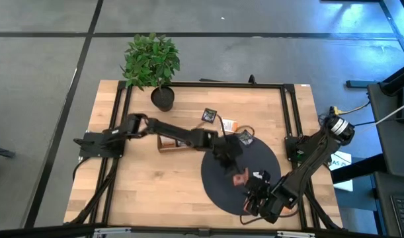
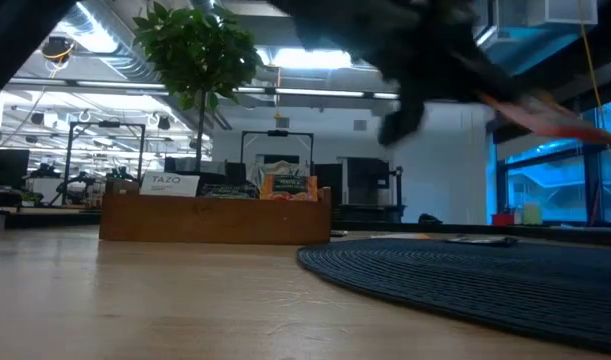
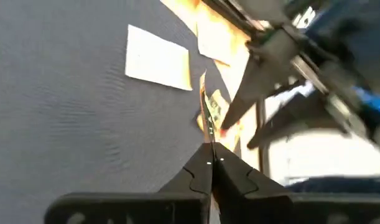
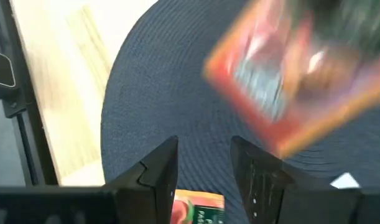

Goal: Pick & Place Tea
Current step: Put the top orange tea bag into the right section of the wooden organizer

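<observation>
Between left fingers point(image 3: 209, 163), red-orange sachet point(image 3: 209, 115) pinched edge-on.

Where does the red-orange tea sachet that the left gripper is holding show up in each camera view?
High view: red-orange sachet over the black mat, near centre.
Low view: upper right, tilted, above the mat.
Left wrist view: edge-on at the left gripper.
Right wrist view: blurred, upper right.
Shared landmark: the black mat.

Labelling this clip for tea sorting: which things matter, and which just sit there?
Job: red-orange sachet pinched in the left gripper; white sachet on the mat; wooden tray; right gripper, open.
Lying about: potted plant; black mat.
</observation>
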You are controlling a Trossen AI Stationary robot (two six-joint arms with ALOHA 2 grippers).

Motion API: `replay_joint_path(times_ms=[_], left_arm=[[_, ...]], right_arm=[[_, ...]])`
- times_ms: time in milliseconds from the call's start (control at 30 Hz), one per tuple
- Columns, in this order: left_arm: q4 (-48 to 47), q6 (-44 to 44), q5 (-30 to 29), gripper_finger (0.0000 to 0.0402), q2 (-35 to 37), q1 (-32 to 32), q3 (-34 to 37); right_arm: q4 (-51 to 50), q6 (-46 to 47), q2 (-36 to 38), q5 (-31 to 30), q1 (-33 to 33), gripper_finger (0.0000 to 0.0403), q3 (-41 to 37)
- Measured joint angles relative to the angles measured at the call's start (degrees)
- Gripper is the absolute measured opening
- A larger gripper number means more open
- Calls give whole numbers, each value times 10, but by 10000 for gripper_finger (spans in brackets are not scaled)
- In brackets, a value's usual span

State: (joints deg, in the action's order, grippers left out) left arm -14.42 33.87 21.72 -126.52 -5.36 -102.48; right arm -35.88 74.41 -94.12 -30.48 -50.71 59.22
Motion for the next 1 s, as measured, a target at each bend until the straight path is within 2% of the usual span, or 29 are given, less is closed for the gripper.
replay_joint_path(times_ms=[67, 200, 300, 400, 500, 600, 767, 1000], left_arm=[[-78, -66, -25, 2, 41, 11, 0], [-262, -166, -176, 3, 129, 25, -1], [-362, -195, -266, 2, 174, 28, -1], [-426, -197, -327, 2, 194, 27, -1], [-476, -197, -338, 2, 193, 39, 0], [-449, -201, -339, 2, 188, 50, 21], [-384, -191, -308, 2, 188, 52, 115], [-257, -185, -323, 2, 189, 51, 200]], right_arm=[[-11, 0, 7, 0, 0, 149, 0], [-26, 0, 8, 4, 0, 149, 1], [-39, -1, 8, 4, 0, 149, 1], [-53, -1, 8, 2, 1, 149, 1], [-63, -1, 8, -4, 1, 149, 1], [-63, -1, 8, -5, 1, 149, 1], [-61, 2, 8, -5, 1, 149, 1], [-61, 0, 8, -13, 1, 149, 1]])
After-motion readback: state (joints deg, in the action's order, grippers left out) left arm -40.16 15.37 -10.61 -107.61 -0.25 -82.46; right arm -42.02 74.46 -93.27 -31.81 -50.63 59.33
